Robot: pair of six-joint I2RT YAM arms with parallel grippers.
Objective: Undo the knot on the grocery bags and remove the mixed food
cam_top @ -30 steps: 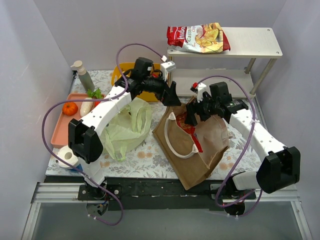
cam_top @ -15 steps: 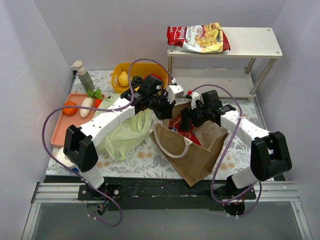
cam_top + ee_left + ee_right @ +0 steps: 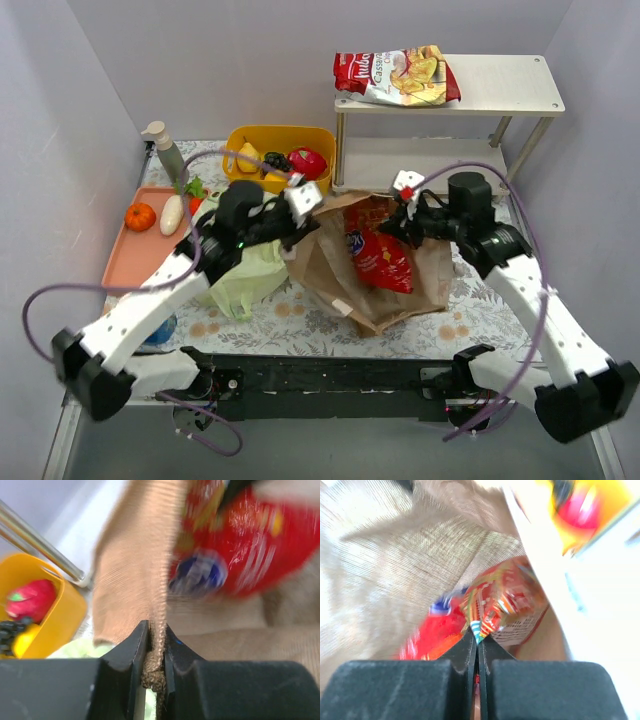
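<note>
The rim of the stiff brown tote [image 3: 135,570] was dragged leftward, pinched by the left hand [image 3: 156,630] (right hand [image 3: 477,637] clamped on a red snack packet [image 3: 505,605]).

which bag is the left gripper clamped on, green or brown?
The brown tote: the left gripper pinches its woven rim. The pale green plastic bag lies crumpled beside it, outside the jaws.

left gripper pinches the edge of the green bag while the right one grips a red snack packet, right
No: the left gripper pinches the edge of the brown bag, not the green bag, as the left wrist view shows. The right gripper does grip a red snack packet.
</note>
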